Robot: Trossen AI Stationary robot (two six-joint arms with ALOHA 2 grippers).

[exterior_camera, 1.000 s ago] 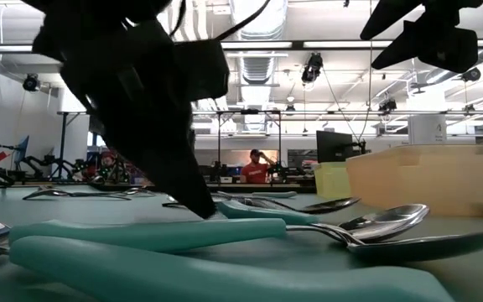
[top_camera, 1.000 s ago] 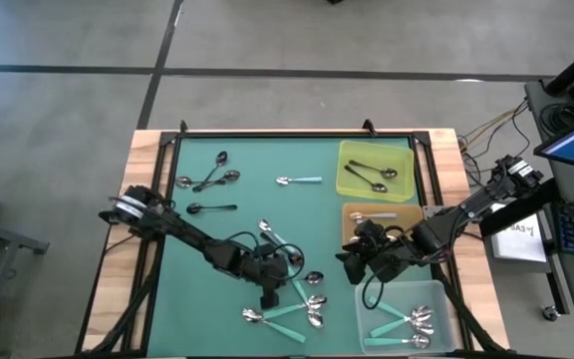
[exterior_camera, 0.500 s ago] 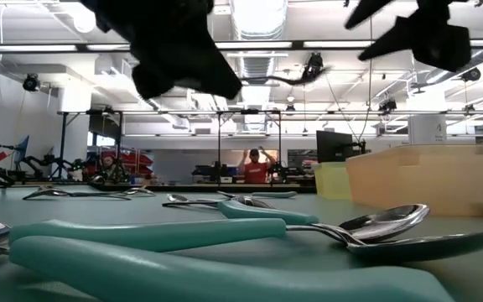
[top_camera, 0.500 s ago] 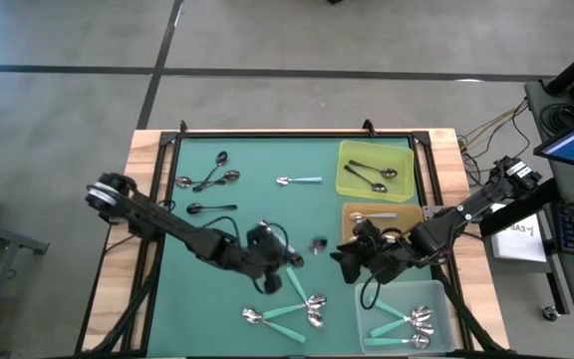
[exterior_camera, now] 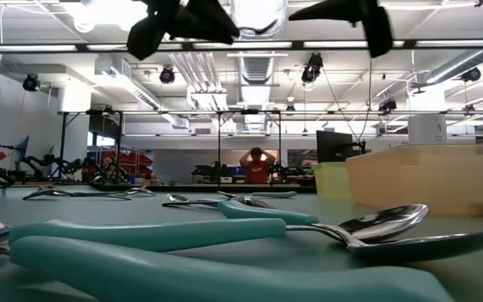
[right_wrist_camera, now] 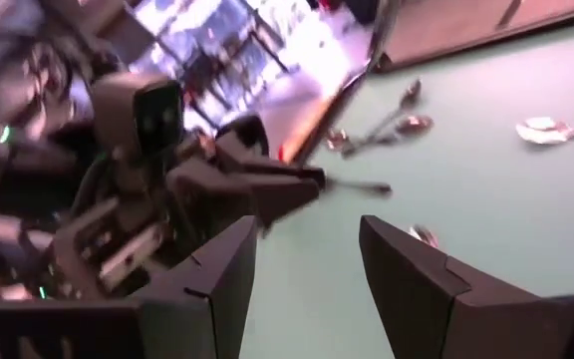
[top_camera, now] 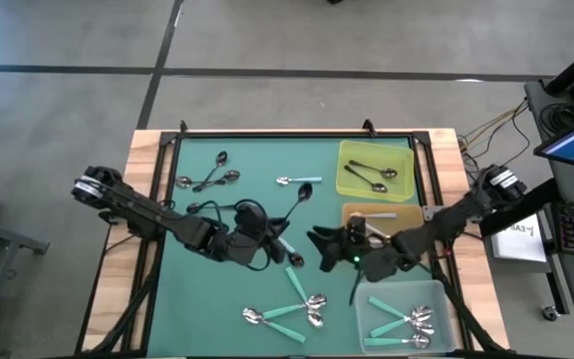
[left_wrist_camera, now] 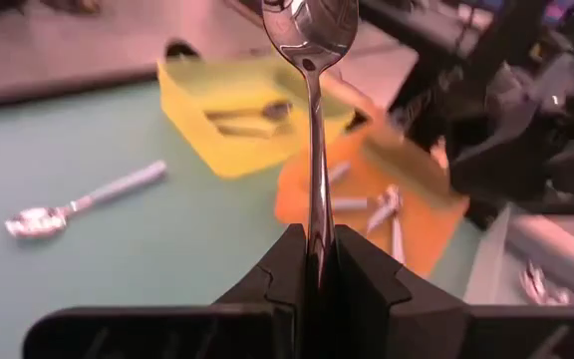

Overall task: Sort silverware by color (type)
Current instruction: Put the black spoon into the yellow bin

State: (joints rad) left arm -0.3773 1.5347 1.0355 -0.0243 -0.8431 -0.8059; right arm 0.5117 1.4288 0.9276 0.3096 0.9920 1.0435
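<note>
The table point(top_camera: 217, 204) carries a yellow tray point(top_camera: 352, 182), an orange tray point(top_camera: 402, 221) and a clear tray point(top_camera: 441, 299). Over its middle the left claw point(top_camera: 279, 231) is clamped on a dark-handled spoon point(left_wrist_camera: 312, 120) — bowl raised. Facing it, the right claw point(top_camera: 317, 242) hangs wide and bare — teal spoons point(top_camera: 292, 311) lie near the front edge.

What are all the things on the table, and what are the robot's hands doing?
Dark spoon: one, held upright over the mat's middle.
Dark spoons: about four, mat's far left.
Dark spoons: two, in yellow tray.
Light blue spoon: one, far middle.
Orange tray: one, holding pale spoons.
Teal spoons: several, near middle.
Teal spoons: several, in clear tray.
Left gripper: shut on the dark spoon.
Right gripper: open, empty, mid-table.
</note>
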